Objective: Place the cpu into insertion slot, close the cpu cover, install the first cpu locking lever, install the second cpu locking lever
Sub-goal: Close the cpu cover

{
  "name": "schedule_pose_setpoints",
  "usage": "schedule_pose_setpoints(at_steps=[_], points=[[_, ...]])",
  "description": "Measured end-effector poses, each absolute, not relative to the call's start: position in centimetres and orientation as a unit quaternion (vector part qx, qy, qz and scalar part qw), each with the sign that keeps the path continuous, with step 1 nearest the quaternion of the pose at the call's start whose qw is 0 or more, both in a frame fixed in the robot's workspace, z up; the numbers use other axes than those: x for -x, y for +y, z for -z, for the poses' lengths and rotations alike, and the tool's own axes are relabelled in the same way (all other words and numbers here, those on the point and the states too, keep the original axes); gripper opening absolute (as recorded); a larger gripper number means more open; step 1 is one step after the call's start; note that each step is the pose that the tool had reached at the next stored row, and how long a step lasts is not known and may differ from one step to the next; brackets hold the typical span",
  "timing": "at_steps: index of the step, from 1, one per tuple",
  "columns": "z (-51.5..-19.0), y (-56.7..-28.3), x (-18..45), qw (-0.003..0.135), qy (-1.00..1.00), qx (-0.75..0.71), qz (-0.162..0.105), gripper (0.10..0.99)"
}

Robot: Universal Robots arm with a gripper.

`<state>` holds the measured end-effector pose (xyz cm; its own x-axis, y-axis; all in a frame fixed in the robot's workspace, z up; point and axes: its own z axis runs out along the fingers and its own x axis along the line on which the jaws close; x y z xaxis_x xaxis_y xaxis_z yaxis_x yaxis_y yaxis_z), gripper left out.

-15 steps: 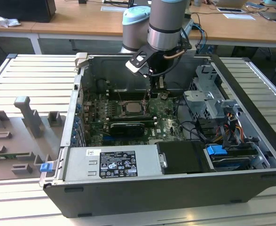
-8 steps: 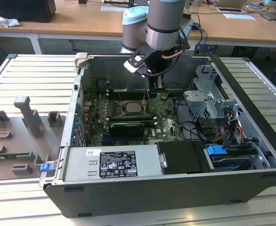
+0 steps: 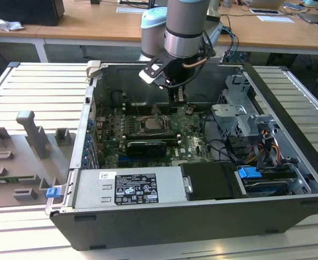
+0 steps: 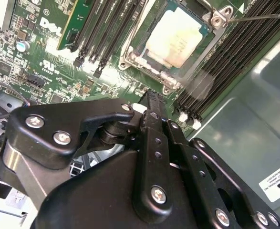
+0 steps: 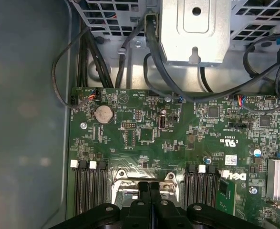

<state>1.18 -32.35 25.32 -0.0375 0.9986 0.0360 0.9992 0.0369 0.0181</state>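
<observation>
Pale silver square cpu sits in the insertion slot; jaws clenched, empty.

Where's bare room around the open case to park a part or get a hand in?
Free: ribbed table at the exterior view's right of the case; black flat cover between power supply and blue-tabbed drive bay. Crowded: around the cpu, with the pincer close by, and the cabled drive cage.
</observation>
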Motion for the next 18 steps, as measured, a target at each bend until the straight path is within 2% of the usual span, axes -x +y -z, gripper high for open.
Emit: schedule_pose_setpoints(at_steps=[18], points=[[-24.6, -32.3, 0.4, 0.007, -0.720, 0.694, 0.019, 0.106]])
